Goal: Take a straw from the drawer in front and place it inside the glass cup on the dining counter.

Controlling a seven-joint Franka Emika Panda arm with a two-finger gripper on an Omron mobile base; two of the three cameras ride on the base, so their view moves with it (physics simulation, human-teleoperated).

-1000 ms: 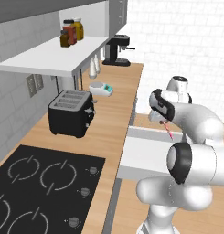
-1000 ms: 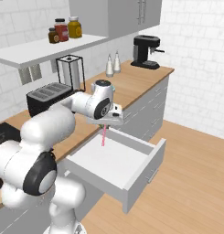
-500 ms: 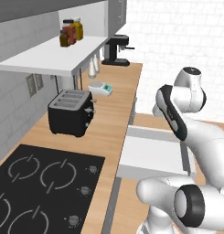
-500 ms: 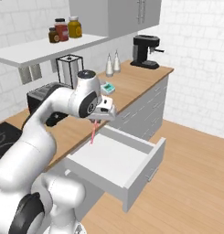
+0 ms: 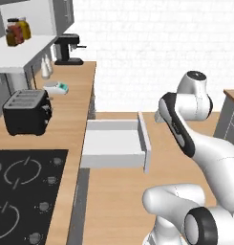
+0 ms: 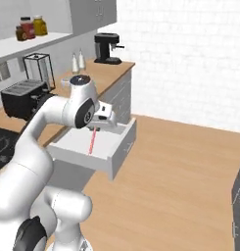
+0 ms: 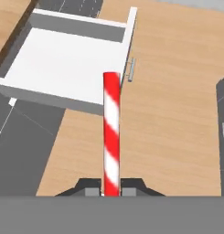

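Observation:
My gripper [image 6: 96, 126] is shut on the top end of the red-and-white striped straw [image 6: 92, 141], which hangs straight down from it. In the hand view the straw [image 7: 111, 132] runs up from between the fingertips [image 7: 91, 191] of the gripper [image 7: 111, 191]. Its far end lies over the inside of the drawer [image 7: 63, 64], close to its front panel. The drawer [image 5: 113, 141] stands pulled out from the counter, its white inside bare; from the right it shows as the drawer [image 6: 120, 146] behind the straw. The glass cup is out of view.
On the wooden counter stand a black toaster [image 5: 26, 112], a black hob [image 5: 23, 186] and a coffee machine [image 5: 67, 49]. Open wooden floor [image 6: 180, 171] spreads to the right of the drawer. A corner of a wood-topped grey unit [image 5: 230, 107] shows at the far right.
Both base views have shifted, so the cameras moved. The arm has swung the straw above the inside of the drawer toward its front panel. The grip stays shut.

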